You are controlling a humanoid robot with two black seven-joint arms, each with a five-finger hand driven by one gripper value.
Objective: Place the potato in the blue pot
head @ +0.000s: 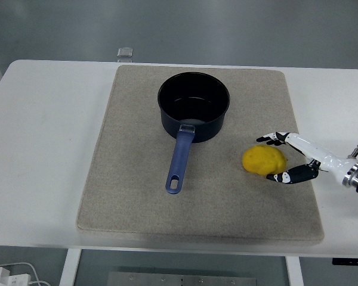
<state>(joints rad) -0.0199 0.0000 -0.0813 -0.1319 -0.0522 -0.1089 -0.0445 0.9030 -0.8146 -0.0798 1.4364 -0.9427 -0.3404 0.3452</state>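
Potato (265, 161) on beige mat (131, 179), right of blue pot (194, 107), well apart from it. Right hand (293, 158) in from right edge, fingers spread wide around potato's right side, one fingertip above, one below, close to or just touching; grasp not closed. Pot upright on mat, handle (180, 161) pointing toward near edge of white surface (42, 149). Small clear object (125, 52) at far edge

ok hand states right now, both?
Left: not in view.
Right hand: open, fingers spread around the potato, no grasp yet.
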